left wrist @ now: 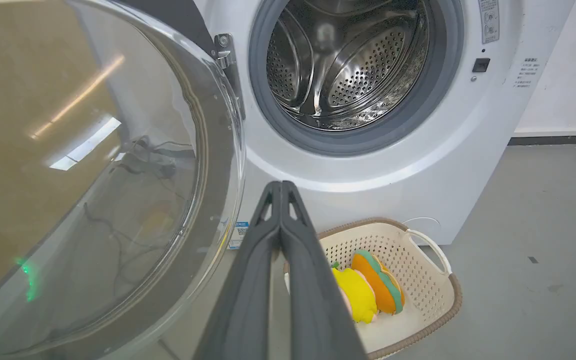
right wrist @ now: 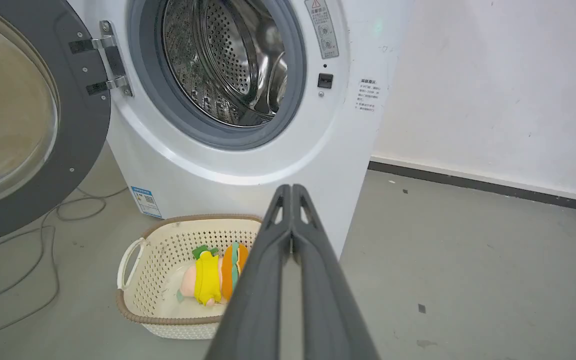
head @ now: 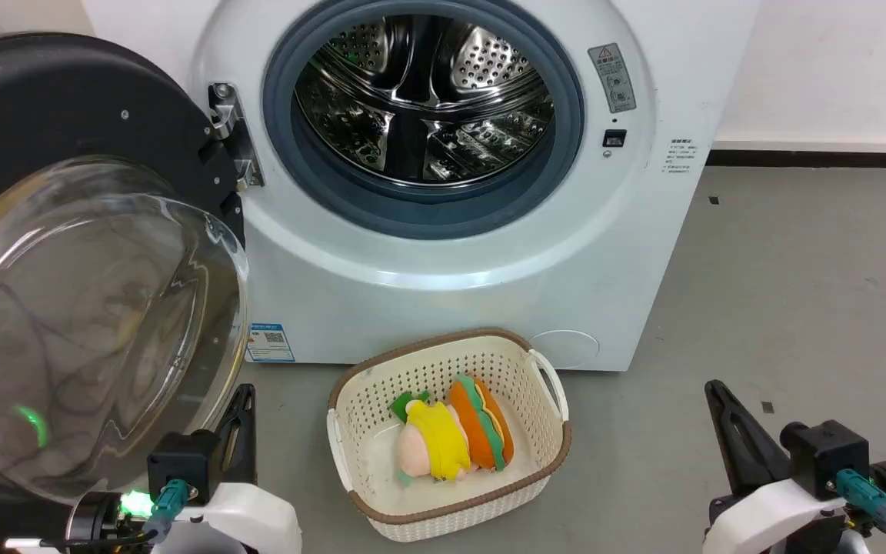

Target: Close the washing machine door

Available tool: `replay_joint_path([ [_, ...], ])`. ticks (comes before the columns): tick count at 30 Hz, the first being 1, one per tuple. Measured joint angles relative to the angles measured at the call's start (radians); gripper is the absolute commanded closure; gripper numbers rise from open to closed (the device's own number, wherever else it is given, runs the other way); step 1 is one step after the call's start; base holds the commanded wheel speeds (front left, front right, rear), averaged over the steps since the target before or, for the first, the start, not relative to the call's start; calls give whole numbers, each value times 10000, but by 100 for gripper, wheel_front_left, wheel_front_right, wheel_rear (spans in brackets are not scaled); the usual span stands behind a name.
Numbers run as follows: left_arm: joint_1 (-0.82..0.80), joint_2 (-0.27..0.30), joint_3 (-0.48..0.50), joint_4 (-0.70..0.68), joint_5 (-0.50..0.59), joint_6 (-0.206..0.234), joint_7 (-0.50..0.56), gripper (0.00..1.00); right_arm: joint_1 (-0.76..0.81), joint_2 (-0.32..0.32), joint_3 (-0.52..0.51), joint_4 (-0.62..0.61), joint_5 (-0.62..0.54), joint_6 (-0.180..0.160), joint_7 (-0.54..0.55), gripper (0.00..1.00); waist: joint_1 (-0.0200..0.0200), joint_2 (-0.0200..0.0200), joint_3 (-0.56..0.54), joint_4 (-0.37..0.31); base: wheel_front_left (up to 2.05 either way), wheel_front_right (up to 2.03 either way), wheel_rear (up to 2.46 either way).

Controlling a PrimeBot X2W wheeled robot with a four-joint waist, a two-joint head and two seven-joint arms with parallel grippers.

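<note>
The white washing machine stands ahead with its steel drum mouth uncovered. Its washing machine door hangs swung wide to the left on a metal hinge, black rim around a bulging clear glass bowl. The door looms at the left of the left wrist view and the door sits at the left of the right wrist view. My left gripper is shut and empty, low beside the glass bowl. My right gripper is shut and empty at the lower right, well away from the door.
A cream perforated basket holding soft toys sits on the grey floor just before the machine, between my arms. A cable trails on the floor under the door. A white wall with dark skirting stands to the right.
</note>
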Motion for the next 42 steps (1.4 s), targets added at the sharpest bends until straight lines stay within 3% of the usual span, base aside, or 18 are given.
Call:
replay_joint_path([
  [20, 0, 0, 0, 0, 0, 0, 0, 100, 0, 0, 0, 0, 0, 0, 0, 100, 0, 0, 0, 0, 0, 0, 0],
  [21, 0, 0, 2, 0, 0, 0, 0, 0, 0, 0, 2, 0, 0, 0, 0, 0, 0, 0, 0, 0, 0, 0, 0],
  [42, -1, 12, -226, -171, 8, 330, -307, 0, 6, -2, -236, -58, 642, 0, -324, 0, 0, 0, 61, 178, 0, 0, 0],
])
